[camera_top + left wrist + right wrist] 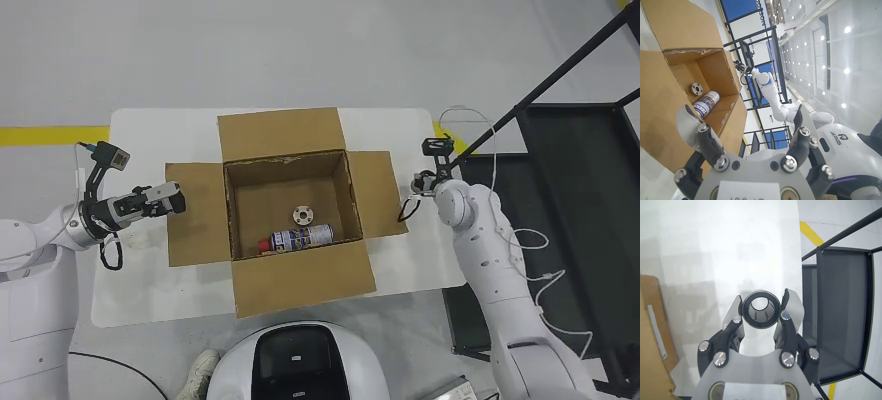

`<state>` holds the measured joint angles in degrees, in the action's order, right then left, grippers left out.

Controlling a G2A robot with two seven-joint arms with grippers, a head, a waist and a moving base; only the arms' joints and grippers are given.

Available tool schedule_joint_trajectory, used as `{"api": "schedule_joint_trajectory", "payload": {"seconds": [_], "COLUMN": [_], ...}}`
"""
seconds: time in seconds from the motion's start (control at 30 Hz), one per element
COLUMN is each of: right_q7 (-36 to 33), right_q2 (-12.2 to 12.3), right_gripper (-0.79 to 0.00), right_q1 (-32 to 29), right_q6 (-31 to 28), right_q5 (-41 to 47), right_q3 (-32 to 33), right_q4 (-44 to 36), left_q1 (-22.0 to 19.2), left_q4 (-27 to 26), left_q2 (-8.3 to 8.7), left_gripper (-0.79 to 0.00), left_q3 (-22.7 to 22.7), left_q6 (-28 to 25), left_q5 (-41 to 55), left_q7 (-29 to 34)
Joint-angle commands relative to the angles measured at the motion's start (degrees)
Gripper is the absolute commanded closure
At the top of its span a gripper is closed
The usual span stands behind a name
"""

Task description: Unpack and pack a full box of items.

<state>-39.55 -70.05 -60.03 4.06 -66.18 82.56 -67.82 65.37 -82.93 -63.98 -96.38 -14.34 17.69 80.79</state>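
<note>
An open cardboard box (290, 165) stands in the middle of the white table (150, 140). Inside lie a spray can (297, 239) on its side and a round metal flange (301, 213); the left wrist view shows the can (706, 103) and the flange (696, 88) too. My left gripper (745, 117) is open and empty, its fingertips over the box's left flap (195, 215). My right gripper (762, 303) is shut on a hollow metal cylinder (761, 312), held above the table near its right edge, beside the box's right flap (380, 190).
A black metal rack (560, 200) stands right of the table, close to my right arm. A yellow floor line (50, 134) runs beneath the table. Bare table surface lies at the far left and along the back.
</note>
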Motion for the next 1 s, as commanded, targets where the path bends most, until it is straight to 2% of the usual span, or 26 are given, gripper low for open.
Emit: {"api": "schedule_joint_trajectory", "payload": {"seconds": [0.0,0.27,0.3,0.33,0.4,0.57,0.7,0.8,0.97], "right_q7": [1.5,5.3,5.5,5.6,5.8,6.3,7.6,8.4,8.4], "right_q2": [-0.2,-0.9,-0.9,-1.0,-1.0,-1.1,-0.7,-0.1,0.6], "right_gripper": [0.000,0.000,-0.111,-0.280,-0.770,-0.785,-0.785,-0.785,-0.785], "right_q1": [1.4,5.2,5.5,5.8,6.4,6.9,5.3,2.0,-6.5], "right_q6": [0.1,-0.1,-0.2,-0.2,-0.4,-0.3,0.1,1.0,2.2], "right_q5": [0.9,3.1,3.1,3.1,3.4,3.9,5.2,5.9,7.2], "right_q3": [-0.5,-1.9,-2.1,-2.2,-2.4,-2.4,-0.5,2.1,6.6], "right_q4": [3.2,10.7,11.3,11.8,12.8,13.7,10.3,3.7,-14.4], "left_q1": [0.0,0.0,0.0,0.0,0.0,0.0,0.0,0.0,0.0], "left_q4": [0.0,0.0,0.0,0.0,0.0,0.0,0.0,0.0,0.0], "left_q2": [0.00,0.00,0.00,0.00,0.00,0.00,0.00,0.00,0.00], "left_gripper": [-0.785,-0.785,-0.785,-0.785,-0.785,-0.785,-0.785,-0.785,-0.785], "left_q3": [0.0,0.0,0.0,0.0,0.0,0.0,0.0,0.0,0.0], "left_q6": [0.0,0.0,0.0,0.0,0.0,0.0,0.0,0.0,0.0], "left_q5": [0.0,0.0,0.0,0.0,0.0,0.0,0.0,0.0,0.0], "left_q7": [0.0,0.0,0.0,0.0,0.0,0.0,0.0,0.0,0.0]}}
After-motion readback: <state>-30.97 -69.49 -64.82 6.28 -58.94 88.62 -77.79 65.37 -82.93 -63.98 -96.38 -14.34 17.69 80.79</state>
